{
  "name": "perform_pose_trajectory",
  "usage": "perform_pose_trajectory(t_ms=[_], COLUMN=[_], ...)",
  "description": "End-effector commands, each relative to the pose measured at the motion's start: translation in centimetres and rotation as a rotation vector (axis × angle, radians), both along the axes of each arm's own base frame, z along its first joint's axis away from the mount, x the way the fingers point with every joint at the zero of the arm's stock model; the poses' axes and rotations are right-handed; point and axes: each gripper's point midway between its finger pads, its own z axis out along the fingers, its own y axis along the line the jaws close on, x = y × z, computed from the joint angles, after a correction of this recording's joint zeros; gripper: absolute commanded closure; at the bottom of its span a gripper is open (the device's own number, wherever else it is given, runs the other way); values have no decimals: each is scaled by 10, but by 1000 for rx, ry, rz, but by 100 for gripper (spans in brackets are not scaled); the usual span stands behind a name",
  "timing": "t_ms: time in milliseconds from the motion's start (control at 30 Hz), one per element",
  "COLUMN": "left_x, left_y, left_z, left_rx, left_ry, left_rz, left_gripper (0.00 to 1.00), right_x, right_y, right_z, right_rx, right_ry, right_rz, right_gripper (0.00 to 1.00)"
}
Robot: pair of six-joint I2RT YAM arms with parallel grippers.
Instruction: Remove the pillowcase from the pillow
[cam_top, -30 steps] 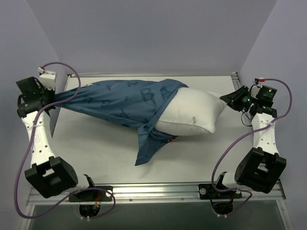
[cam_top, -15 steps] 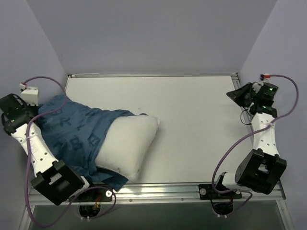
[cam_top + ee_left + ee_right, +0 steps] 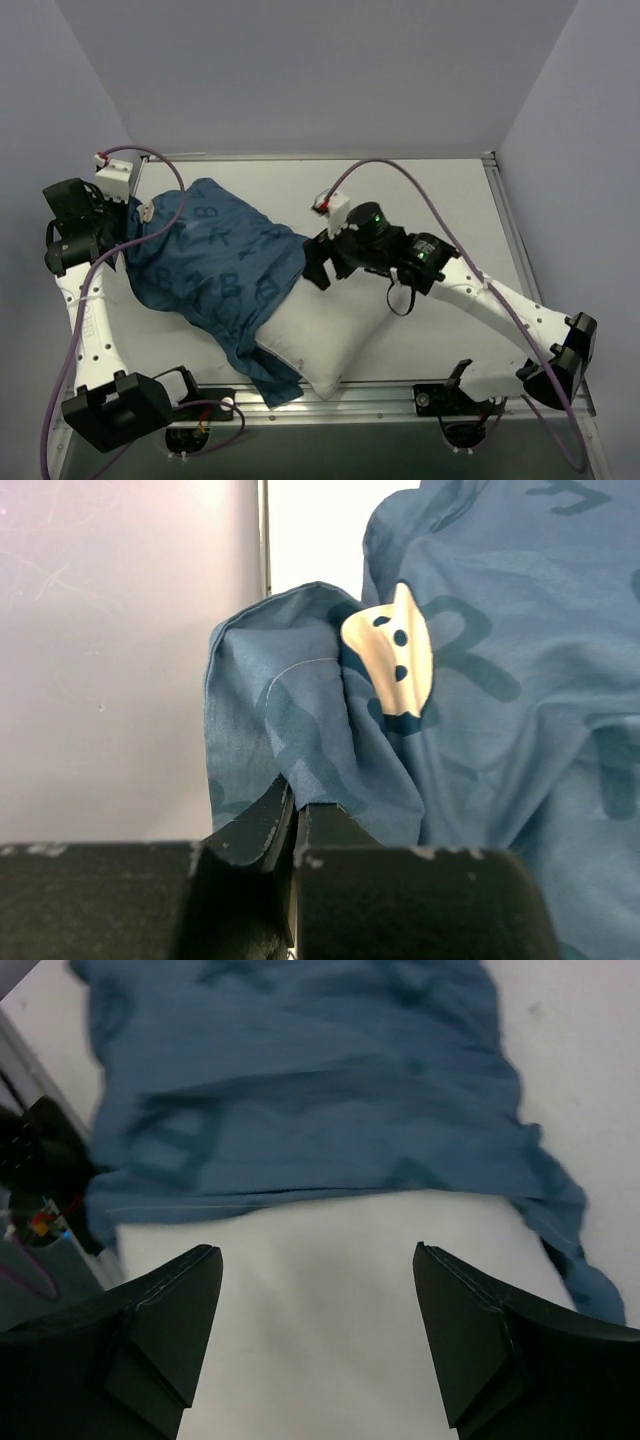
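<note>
Pillow [image 3: 322, 342] half under pillowcase [image 3: 215, 265]

The flat white table [image 3: 430, 190] carries a plump white pillow [image 3: 320, 335] at its near left, half sheathed in a blue letter-printed fabric pillowcase [image 3: 215, 265].

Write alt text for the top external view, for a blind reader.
A white pillow lies half inside a blue printed pillowcase. The left end effector pinches the pillowcase's left corner; the right end effector hangs above the pillowcase's open edge.
</note>
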Motion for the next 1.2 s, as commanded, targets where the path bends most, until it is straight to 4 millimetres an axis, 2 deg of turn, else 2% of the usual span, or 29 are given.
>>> perform_pose_trajectory(t_ms=[0, 33, 67, 100, 133, 167, 233, 267, 400, 433, 467, 567, 633, 667, 700, 733, 767, 833, 967, 1000, 1100, 1133, 1167], left_x=[5, 4, 4, 3, 3, 2, 2, 2, 3, 3, 3, 2, 4, 4, 6, 7, 7, 10, 14, 15, 17, 18, 18], left_y=[-4, -2, -3, -3, -2, -1, -1, -1, -1, -1, -1, -2, -1, 0, 1, 2, 3, 3, 6, 9, 16, 16, 18], left_z=[30, 30, 31, 31, 30, 31, 30, 29, 27, 27, 27, 28, 28, 29, 28, 29, 30, 30, 35, 34, 38, 40, 41], left_rx=[5, 10, 11, 10, 12, 13, 10, 10, 4, 2, 1, 1, 6, 8, 10, 11, 9, 6, 10, 13, 15, 14, 14], left_ry=[-84, -83, -82, -81, -73, -73, -65, -62, -52, -53, -52, -53, -50, -50, -48, -49, -51, -56, -69, -65, -70, -76, -77], left_rz=[8, 16, 17, 19, 28, 32, 34, 38, 38, 38, 39, 38, 38, 39, 42, 44, 47, 50, 58, 64, 82, 83, 86], left_gripper=[98, 98, 98, 98, 98, 98, 98, 98, 98, 98, 98, 98, 98, 98, 98, 98, 98, 98, 98, 98, 98, 98, 98], right_x=[-34, -64, -68, -77, -101, -103, -121, -134, -148, -148, -147, -132, -128, -126, -123, -109, -105, -82, -54, -52, -44, -41, -35], right_y=[0, 24, 16, 18, 33, 23, 31, 27, 35, 40, 39, 40, 41, 47, 41, 35, 38, 21, 4, 3, -5, -7, -13], right_z=[38, 41, 35, 31, 26, 20, 3, -6, -37, -48, -48, -56, -74, -84, -101, -113, -125, -142, -161, -166, -186, -190, -195], right_rx=[-113, -119, -208, -256, -288, -370, -431, -482, -547, -582, -603, -694, -769, -762, -811, -831, -816, -868, -933, -937, -951, -951, -942], right_ry=[-188, -196, -222, -236, -243, -267, -252, -257, -276, -299, -322, -425, -463, -452, -444, -406, -358, -331, -321, -297, -231, -214, -188], right_rz=[-25, 58, 15, 10, 46, 16, 24, 48, 10, 7, -19, -86, -43, -23, 9, -16, -13, -69, -122, -114, -119, -124, -151], right_gripper=[21, 21, 17, 16, 16, 15, 13, 12, 11, 6, 3, 0, 0, 0, 0, 0, 0, 0, 0, 1, 14, 39, 70])
